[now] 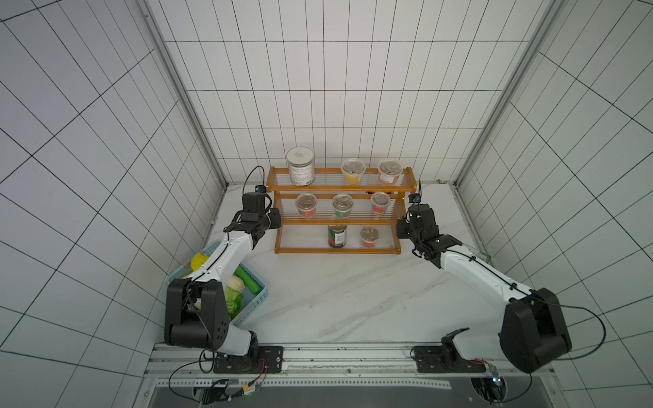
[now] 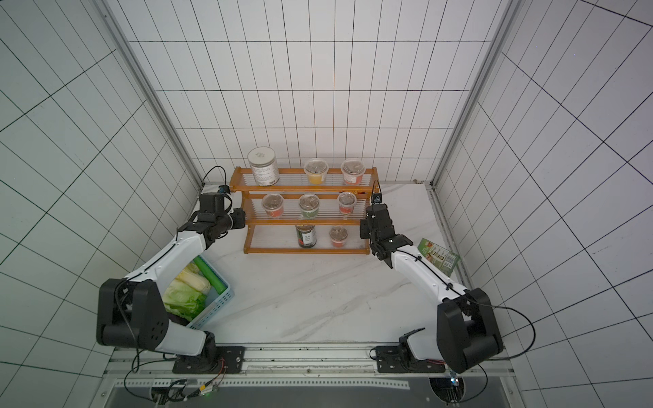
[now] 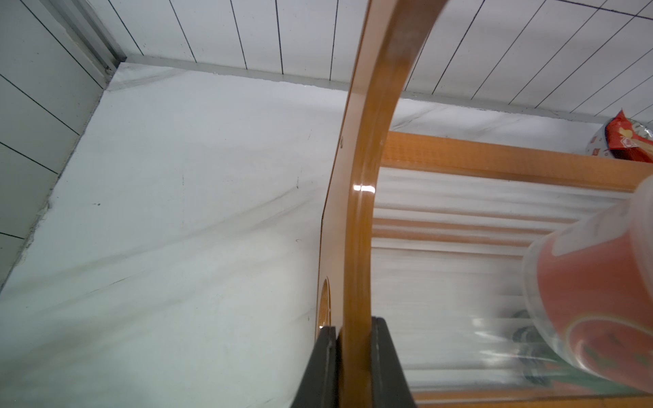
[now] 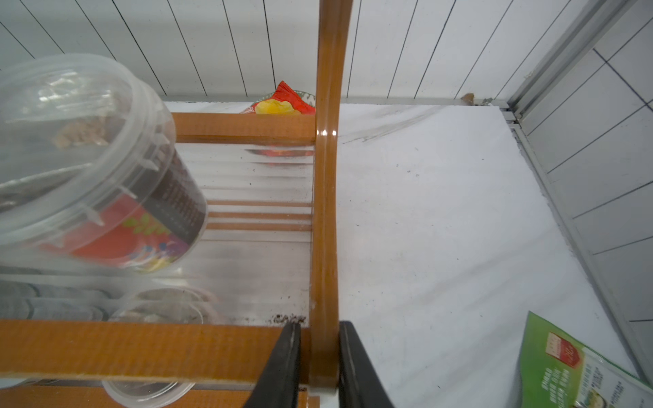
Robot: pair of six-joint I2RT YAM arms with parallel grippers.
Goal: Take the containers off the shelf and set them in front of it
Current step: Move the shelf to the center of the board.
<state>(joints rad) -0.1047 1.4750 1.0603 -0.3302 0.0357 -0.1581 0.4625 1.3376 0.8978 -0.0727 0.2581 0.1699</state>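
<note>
Wooden shelf [image 1: 337,250] ends are gripped: left gripper [image 3: 355,326] at nine o'clock, right gripper [image 4: 319,326] at three; level handling is needed, lest containers [image 1: 342,206] be toppled.

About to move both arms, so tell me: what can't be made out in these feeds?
- Red packet behind the shelf: right wrist view, mostly hidden by the frame.
- Green packet: right wrist view, cut off by the edge.
- Basket contents: top views, partly under the left arm.
- Labels on the cups: blurred in wrist views, too small in top views.
</note>
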